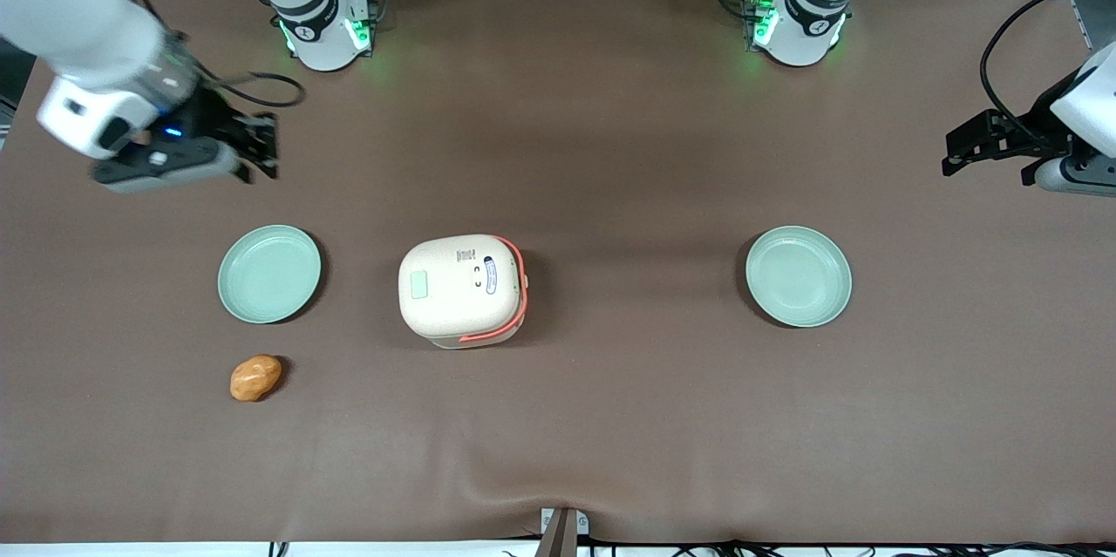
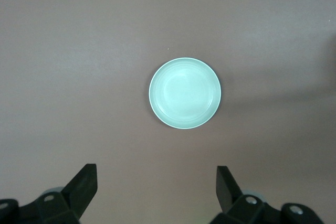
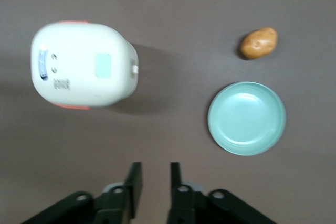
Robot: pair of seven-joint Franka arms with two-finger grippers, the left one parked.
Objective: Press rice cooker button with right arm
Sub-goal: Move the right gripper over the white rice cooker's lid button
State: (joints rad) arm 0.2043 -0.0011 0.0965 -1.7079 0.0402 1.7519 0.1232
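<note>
The cream rice cooker point(image 1: 462, 288) with its coral-orange handle band stands closed on the brown table, at the middle. A pale green square patch point(image 1: 419, 284) and small printed labels show on its lid. It also shows in the right wrist view point(image 3: 81, 65). My right gripper point(image 1: 266, 147) hangs above the table toward the working arm's end, farther from the front camera than the cooker and well apart from it. In the right wrist view the gripper point(image 3: 156, 169) has its fingers close together with a narrow gap, and nothing is between them.
A mint-green plate point(image 1: 269, 273) lies beside the cooker toward the working arm's end, also in the right wrist view point(image 3: 247, 118). An orange-brown lump point(image 1: 255, 377) lies nearer the front camera than that plate. A second plate point(image 1: 798, 275) lies toward the parked arm's end.
</note>
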